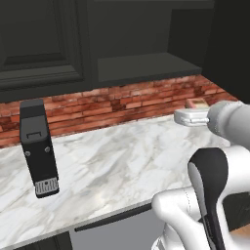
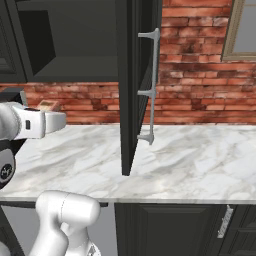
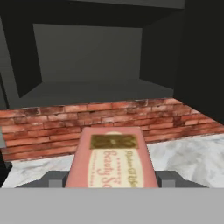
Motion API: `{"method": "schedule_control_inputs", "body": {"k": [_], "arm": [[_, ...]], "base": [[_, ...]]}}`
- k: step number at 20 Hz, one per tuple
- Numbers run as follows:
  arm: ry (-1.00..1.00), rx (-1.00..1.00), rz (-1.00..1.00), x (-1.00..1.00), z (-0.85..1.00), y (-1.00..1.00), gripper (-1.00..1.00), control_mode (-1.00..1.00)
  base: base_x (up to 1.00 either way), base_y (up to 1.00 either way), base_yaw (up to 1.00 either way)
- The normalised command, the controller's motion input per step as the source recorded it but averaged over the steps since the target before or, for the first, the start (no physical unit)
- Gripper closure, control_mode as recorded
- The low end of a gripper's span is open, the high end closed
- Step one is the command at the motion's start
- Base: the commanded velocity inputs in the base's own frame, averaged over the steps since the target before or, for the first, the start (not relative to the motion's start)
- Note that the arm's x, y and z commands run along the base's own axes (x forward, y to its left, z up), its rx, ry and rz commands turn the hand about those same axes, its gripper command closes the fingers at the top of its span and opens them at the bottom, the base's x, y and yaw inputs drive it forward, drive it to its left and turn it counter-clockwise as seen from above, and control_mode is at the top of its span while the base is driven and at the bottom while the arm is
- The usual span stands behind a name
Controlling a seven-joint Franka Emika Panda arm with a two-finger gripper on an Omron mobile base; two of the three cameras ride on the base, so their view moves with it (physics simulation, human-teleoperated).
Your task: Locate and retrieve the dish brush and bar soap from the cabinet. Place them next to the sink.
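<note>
One small reddish-orange bar soap point(image 3: 111, 161) with a paler tan label face sits pinched between the two fingers of the single gripper point(image 3: 112, 179), held above the white marble surface point(image 1: 122, 161) in front of one dark black-green wall cabinet point(image 2: 75, 45), whose door point(image 2: 135, 85) with one long silver bar handle point(image 2: 152, 85) stands open; one black upright appliance point(image 1: 38, 149) stands on the surface at left

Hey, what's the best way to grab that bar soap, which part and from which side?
Pinch the bar soap across its two long side edges, coming in from a short end along its length. It is a flat, narrow block with its label face up, so its width fits between the fingers, which flank it that way now.
</note>
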Motion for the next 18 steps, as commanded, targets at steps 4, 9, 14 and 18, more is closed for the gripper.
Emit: {"method": "schedule_control_inputs", "body": {"k": [4, 9, 14, 18], "arm": [[-0.09, -0.03, 0.0, -0.33, -0.2, 0.0, 1.0, -1.0], [-0.05, -0.01, 0.0, 0.0, 0.0, 0.0, 1.0, -1.0], [0.0, 0.0, 0.0, -0.09, -0.04, 0.0, 1.0, -1.0], [0.0, 0.0, 0.0, -0.01, 0.0, 0.0, 1.0, -1.0]], "base": [[0.0, 0.0, 0.0], [0.0, 0.0, 0.0], [0.0, 0.0, 0.0], [0.0, 0.0, 0.0]]}}
